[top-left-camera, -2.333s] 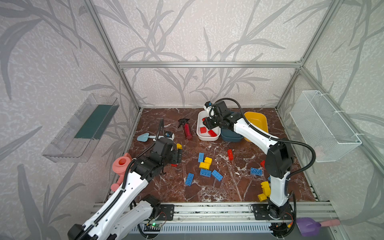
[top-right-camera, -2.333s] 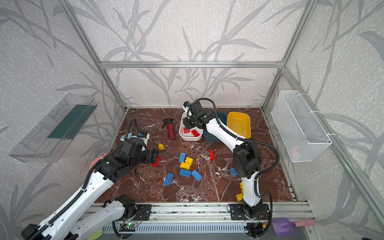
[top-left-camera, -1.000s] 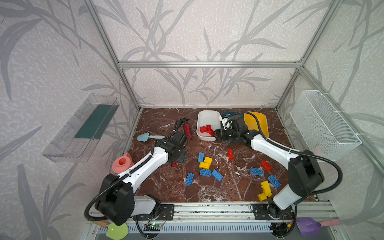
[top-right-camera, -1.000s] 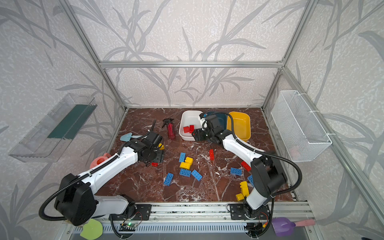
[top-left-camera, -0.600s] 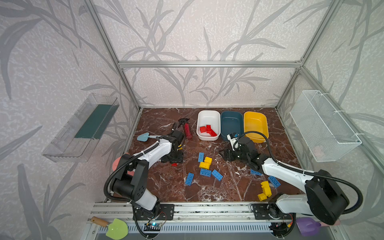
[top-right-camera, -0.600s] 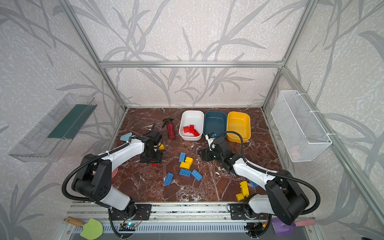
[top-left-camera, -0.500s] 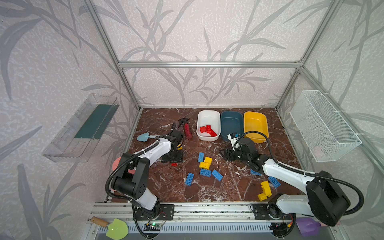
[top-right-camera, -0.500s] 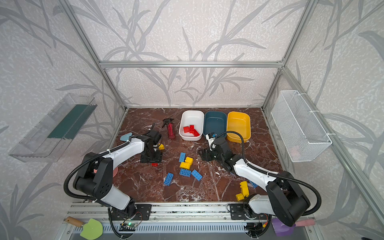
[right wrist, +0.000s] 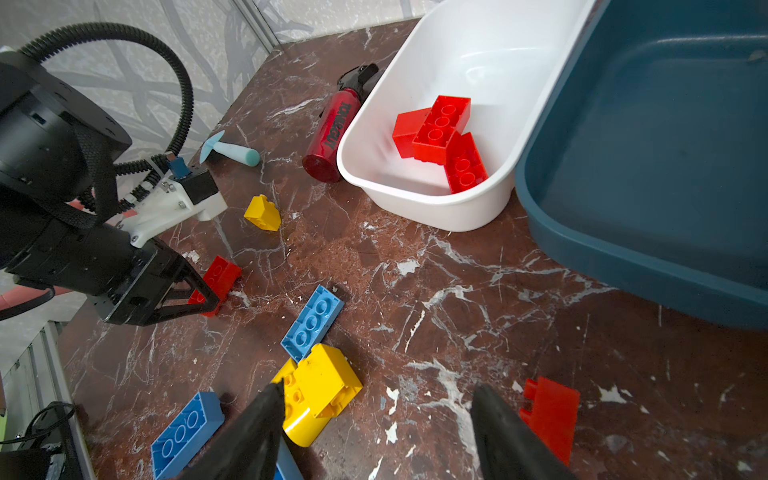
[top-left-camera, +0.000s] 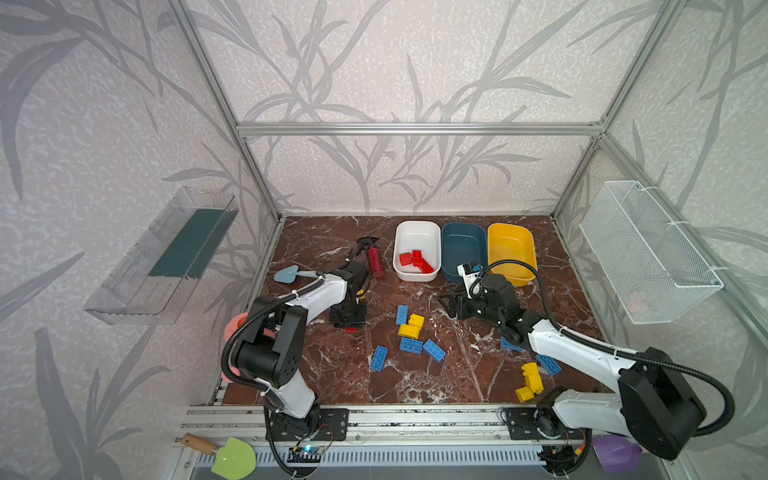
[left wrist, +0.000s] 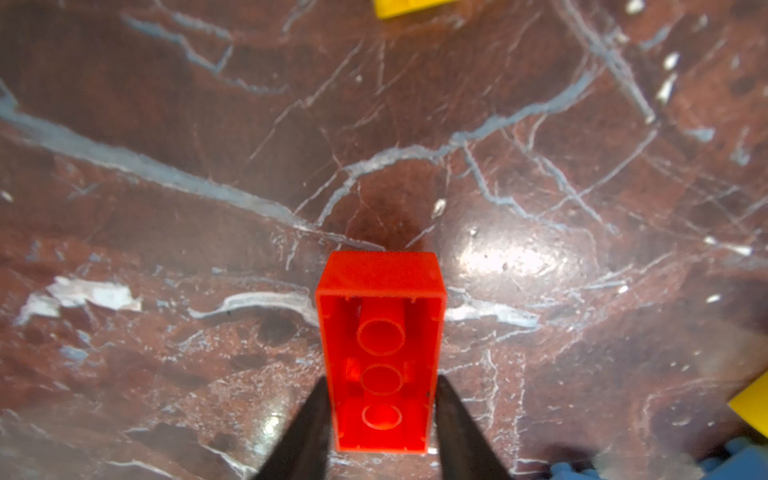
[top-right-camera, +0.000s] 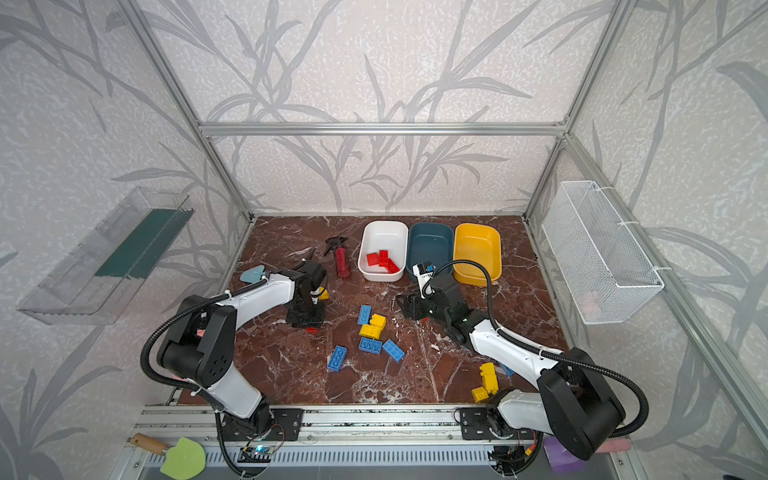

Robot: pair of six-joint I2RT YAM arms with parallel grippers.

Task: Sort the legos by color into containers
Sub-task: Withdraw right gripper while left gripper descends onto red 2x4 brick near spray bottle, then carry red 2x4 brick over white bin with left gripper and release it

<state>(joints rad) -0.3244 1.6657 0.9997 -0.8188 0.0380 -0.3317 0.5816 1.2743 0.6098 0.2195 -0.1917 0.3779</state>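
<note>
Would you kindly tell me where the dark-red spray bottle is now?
In both top views the dark-red spray bottle lies on the marble tabletop, left of centre near the back, close beside the white tub's left wall.

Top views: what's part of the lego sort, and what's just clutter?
Job: red legos, one in the left tool; yellow legos; blue legos; white tub; teal tub; yellow tub.
Clutter: spray bottle; blue toy shovel; wire basket; clear shelf; green scoop; purple scoop.
</note>
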